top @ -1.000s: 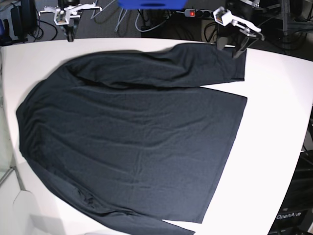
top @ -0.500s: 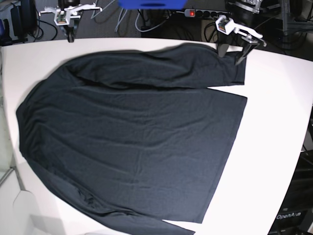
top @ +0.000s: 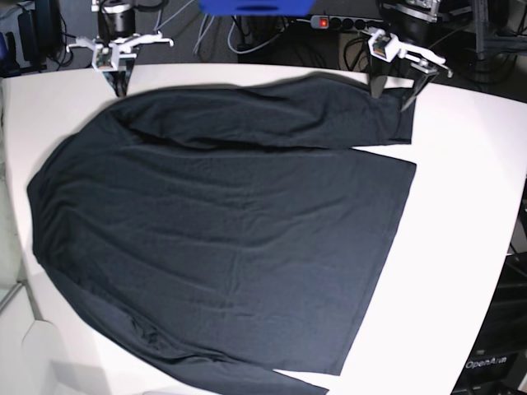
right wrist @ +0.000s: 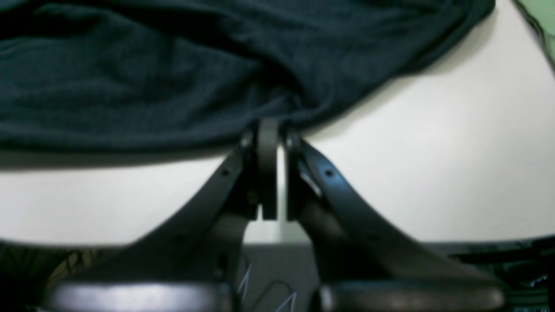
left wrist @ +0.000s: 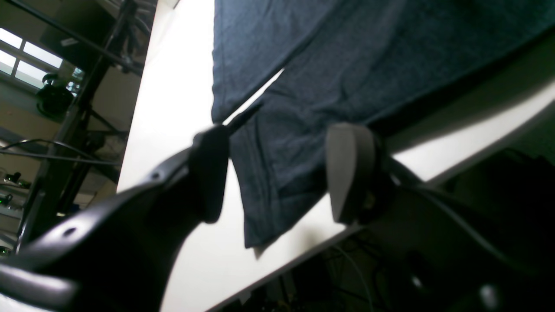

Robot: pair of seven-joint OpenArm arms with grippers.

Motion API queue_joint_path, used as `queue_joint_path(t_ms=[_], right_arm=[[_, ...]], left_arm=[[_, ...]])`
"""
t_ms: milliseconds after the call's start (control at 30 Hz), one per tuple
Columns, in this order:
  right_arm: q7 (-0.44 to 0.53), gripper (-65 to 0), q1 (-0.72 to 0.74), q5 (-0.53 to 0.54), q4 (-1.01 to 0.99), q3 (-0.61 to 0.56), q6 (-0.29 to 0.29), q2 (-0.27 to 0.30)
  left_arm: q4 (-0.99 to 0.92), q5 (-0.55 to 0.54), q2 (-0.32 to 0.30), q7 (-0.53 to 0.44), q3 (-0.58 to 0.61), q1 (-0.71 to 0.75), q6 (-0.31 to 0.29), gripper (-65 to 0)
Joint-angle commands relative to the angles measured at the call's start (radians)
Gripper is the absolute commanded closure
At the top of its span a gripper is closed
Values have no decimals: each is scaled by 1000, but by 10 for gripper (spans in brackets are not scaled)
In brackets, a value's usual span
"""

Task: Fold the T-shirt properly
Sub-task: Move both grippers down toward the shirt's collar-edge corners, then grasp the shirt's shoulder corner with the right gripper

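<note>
The black T-shirt point(top: 222, 222) lies spread flat on the white table point(top: 465, 206), with one long sleeve folded across its far edge. My left gripper point(top: 394, 92) stands open over that sleeve's end. In the left wrist view the cuff point(left wrist: 269, 195) lies on the table between the two spread fingers point(left wrist: 210, 173), untouched by either. My right gripper point(top: 120, 82) is shut at the shirt's far left edge. In the right wrist view its closed fingertips point(right wrist: 269, 130) meet the fabric's rim point(right wrist: 173, 86); whether any cloth is pinched I cannot tell.
Behind the table's far edge lie a power strip point(top: 333, 22) with a red light, loose cables and a blue object point(top: 255, 6). The table's rounded right edge drops off to a black stand point(top: 494, 362).
My right gripper has come forward from behind the table to the shirt's far edge. My left gripper has shifted slightly and turned over the sleeve end. The sleeve's end has shifted slightly toward the near side; the rest of the shirt has not moved.
</note>
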Motion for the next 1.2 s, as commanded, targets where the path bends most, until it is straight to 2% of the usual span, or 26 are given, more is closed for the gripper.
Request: queue_joint_path(t_ms=[0, 133, 333, 400, 500, 600, 667, 733, 800, 900, 1067, 1167], right_arm=[[15, -41, 10, 1, 14, 7, -4, 7], [-93, -119, 39, 3, 43, 7, -6, 12], [-102, -215, 51, 10, 73, 53, -7, 4], [-100, -236, 44, 32, 103, 91, -4, -34], [-111, -258, 42, 110, 145, 154, -1, -62], [-122, -271, 31, 179, 165, 160, 42, -57], [-191, -271, 28, 236, 192, 160, 92, -57], [-281, -271, 28, 339, 229, 163, 157, -59], [-344, -270, 30, 426, 249, 163, 183, -56], [-409, -270, 31, 523, 264, 163, 200, -31], [-473, -270, 51, 647, 264, 166, 195, 9], [-530, -270, 57, 719, 251, 211, 194, 18]], left_arm=[[8, -4, -4, -7, -2, 12, 3, -351], [8, -4, -4, -4, -2, 12, 1, -351], [8, -4, -4, -4, -5, 14, 1, -351], [7, -4, -4, -2, -6, 14, 1, -351], [7, -4, -4, -2, -3, 14, 1, -351], [7, -4, -4, -2, -3, 14, 1, -351], [7, -4, -4, -2, -3, 14, 1, -351], [7, -4, -4, -2, -3, 14, 1, -351], [7, -4, -4, -2, -5, 14, 1, -351], [7, -4, -4, -4, -8, 14, 1, -351], [-4, -4, -4, -7, -10, 16, 1, -351], [-13, -4, -4, -7, -10, 16, 1, -351]])
